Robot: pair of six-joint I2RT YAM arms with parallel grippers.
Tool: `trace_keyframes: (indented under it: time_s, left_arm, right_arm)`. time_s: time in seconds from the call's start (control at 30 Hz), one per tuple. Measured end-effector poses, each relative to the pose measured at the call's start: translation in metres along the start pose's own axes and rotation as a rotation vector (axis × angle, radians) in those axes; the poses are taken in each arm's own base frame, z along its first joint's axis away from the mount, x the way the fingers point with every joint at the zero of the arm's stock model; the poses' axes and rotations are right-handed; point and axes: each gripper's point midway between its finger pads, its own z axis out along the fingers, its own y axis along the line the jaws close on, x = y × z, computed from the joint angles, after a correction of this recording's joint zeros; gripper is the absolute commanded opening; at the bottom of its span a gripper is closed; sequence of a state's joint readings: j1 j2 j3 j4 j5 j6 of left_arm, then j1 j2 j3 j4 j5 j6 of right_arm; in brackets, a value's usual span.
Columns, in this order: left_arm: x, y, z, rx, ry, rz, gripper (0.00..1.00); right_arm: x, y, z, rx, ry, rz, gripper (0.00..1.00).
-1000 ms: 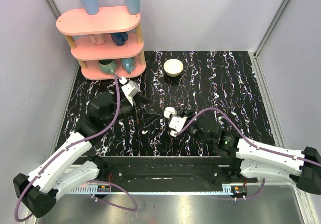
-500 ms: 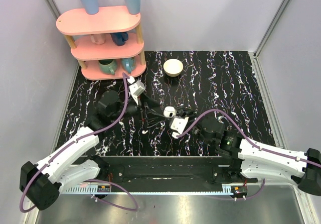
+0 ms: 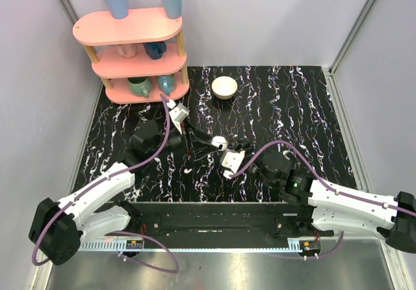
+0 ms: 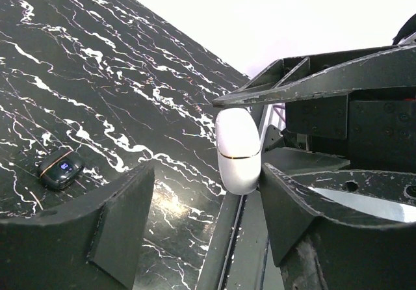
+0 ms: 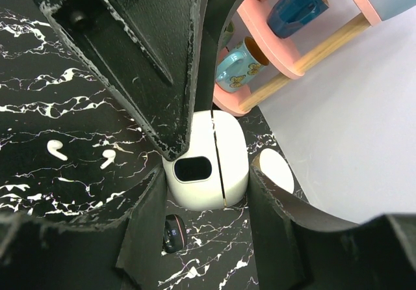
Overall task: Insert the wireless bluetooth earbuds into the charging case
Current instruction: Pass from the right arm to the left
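Note:
The white charging case (image 5: 231, 153), lid shut, sits between the fingers of my right gripper (image 5: 207, 171), which touch both its sides. In the top view the case (image 3: 219, 141) is at mid-table, at the tip of my right gripper (image 3: 225, 149). My left gripper (image 4: 205, 173) is open. It faces the case (image 4: 238, 150) edge-on, with its right finger against the case. In the top view the left gripper (image 3: 198, 140) is just left of the case. Two white earbuds (image 5: 56, 149) (image 5: 107, 158) lie loose on the table. One earbud (image 3: 187, 170) shows in the top view.
A small black block (image 5: 174, 233) lies on the table under the case; it also shows in the left wrist view (image 4: 61, 168). A white bowl (image 3: 225, 86) stands at the back. A pink shelf (image 3: 130, 56) with cups fills the back left corner.
My left arm has reached right and forward, bringing its open gripper up to the case. My right gripper has stayed on the case, shifting slightly to the right.

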State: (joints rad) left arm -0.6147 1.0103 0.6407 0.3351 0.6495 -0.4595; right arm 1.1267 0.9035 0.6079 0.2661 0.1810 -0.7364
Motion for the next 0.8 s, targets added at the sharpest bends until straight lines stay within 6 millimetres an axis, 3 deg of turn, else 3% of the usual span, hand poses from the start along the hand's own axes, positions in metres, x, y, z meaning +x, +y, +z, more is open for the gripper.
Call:
trace_keyframes:
  time_s: [0.4, 0.8]
  left_arm:
    - [-0.010, -0.002, 0.004, 0.021, -0.066, -0.017, 0.67]
    - [0.001, -0.004, 0.008, 0.059, -0.018, -0.034, 0.56]
  right_arm:
    - [0.000, 0.001, 0.000, -0.003, -0.002, 0.008, 0.25]
    - [0.000, 0.002, 0.000, -0.007, -0.002, 0.011, 0.25]
